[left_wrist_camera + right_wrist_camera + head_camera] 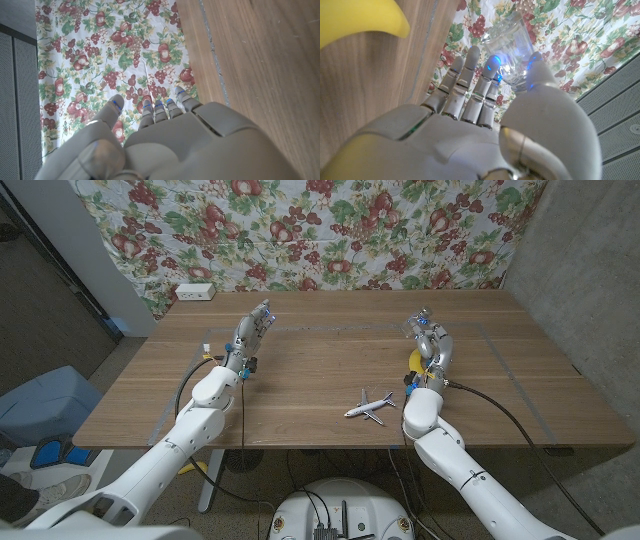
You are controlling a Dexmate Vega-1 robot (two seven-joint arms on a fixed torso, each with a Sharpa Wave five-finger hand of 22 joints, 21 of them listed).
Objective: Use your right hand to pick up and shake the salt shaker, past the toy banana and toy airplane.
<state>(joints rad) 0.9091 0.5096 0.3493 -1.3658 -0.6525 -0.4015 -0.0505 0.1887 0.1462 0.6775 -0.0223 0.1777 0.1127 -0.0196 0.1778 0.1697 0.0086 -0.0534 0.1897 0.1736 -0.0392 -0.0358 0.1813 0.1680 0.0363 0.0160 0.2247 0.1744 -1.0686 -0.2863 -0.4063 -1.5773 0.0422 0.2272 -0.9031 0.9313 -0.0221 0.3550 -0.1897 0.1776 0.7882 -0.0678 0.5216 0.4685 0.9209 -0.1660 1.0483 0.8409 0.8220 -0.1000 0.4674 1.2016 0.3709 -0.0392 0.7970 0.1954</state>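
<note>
My right hand [432, 348] is raised over the right part of the table [300, 370], and its fingertips [492, 65] and thumb [536, 67] pinch the clear glass salt shaker [507, 42]. In the head view the salt shaker [419, 324] sits at the top of the hand. The yellow toy banana [411, 363] lies just beside the hand's wrist, and the toy banana's end [360, 20] shows close by in the right wrist view. The white toy airplane [370, 406] lies nearer the front edge. My left hand [251, 333] is up on the left with fingers apart, holding nothing; the left hand [160, 145] faces the curtain.
A white box [195, 292] sits at the table's back left corner. A floral curtain [330, 230] hangs behind the table. Tape lines [520, 380] mark the tabletop. A blue seat [45, 405] stands on the floor to the left.
</note>
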